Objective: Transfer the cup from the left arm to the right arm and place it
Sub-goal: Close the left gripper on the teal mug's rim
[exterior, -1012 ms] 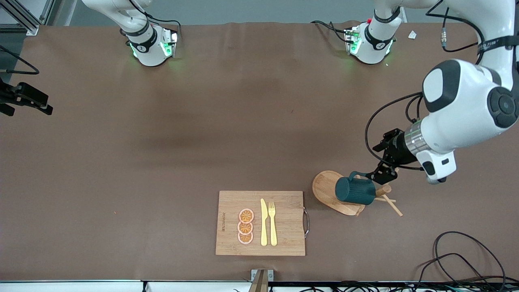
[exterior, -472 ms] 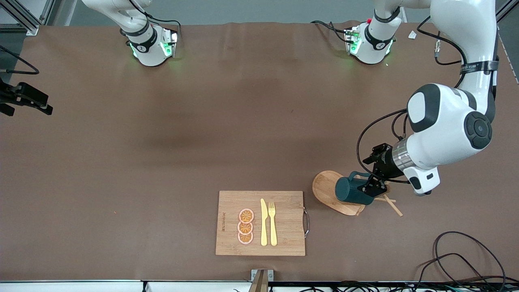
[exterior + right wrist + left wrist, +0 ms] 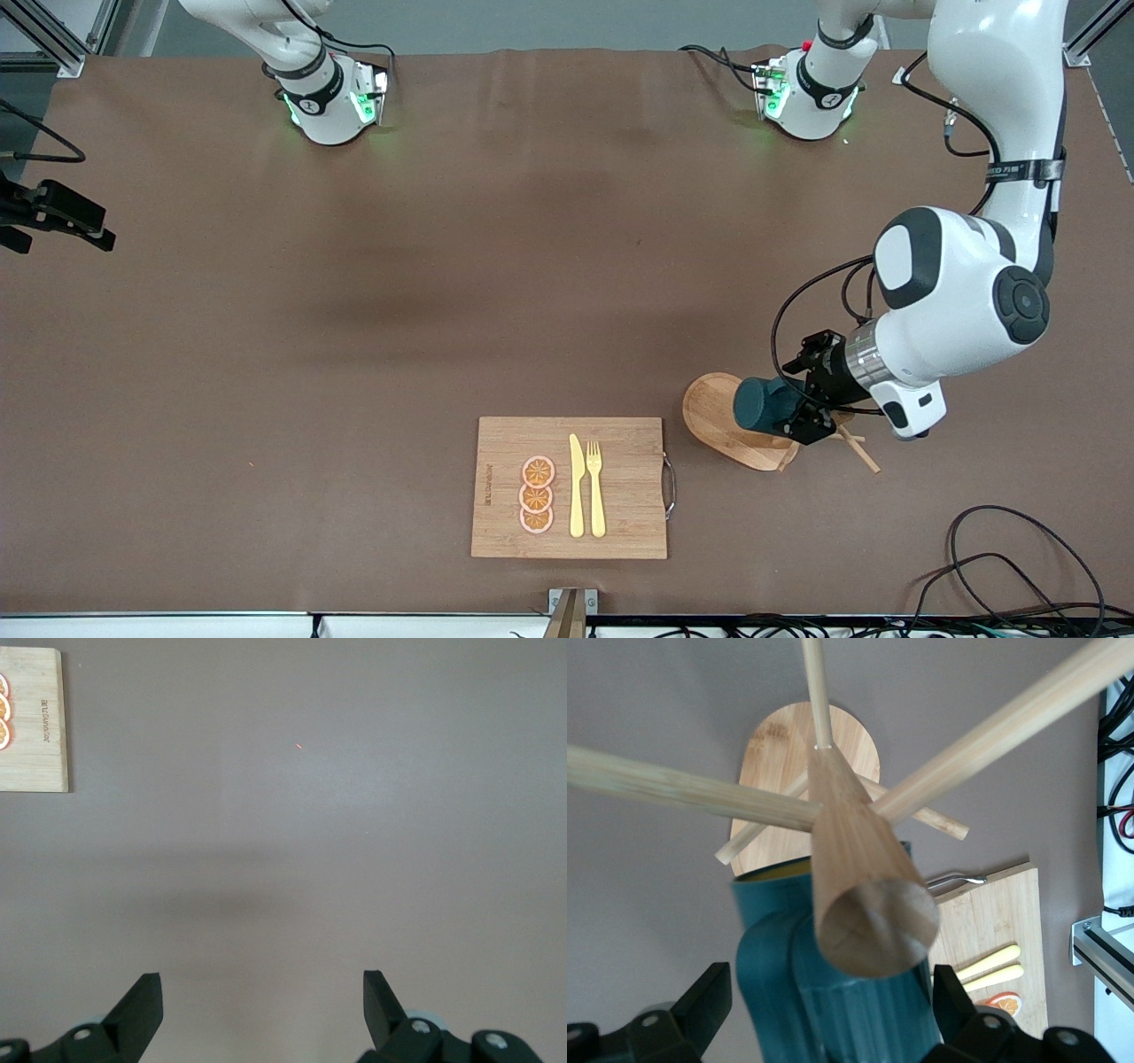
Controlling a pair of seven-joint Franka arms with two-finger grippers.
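Left gripper [image 3: 796,403] is open around the small dark teal ribbed mug [image 3: 757,403]: in the left wrist view the black fingers [image 3: 700,1005] are on each side of the ribbed wall, w/ the yellowish-tan inside just showing at the rim. Cup sits at the wooden peg stand w/ oval base [image 3: 719,424], toward the left arm's end of the brown table [image 3: 443,266], beside the rectangular bamboo cutting board [image 3: 620,443].

What changed over the last sec: the left arm swung in and its wrist came lower toward the stand. The cup stayed about where it was on the stand, though the handle that stuck up before no longer shows in the front view. Fingers still being open means the cup isn't grasped yet, i.e. pickup is not done.

The stand's thick central post [image 3: 868,904] and thin pegs are v. close to the cup; can't tell if it's clear of them, so it could snag.

Right gripper [image 3: 261,992] waits spread apart over bare table; handover and placing not yet begun
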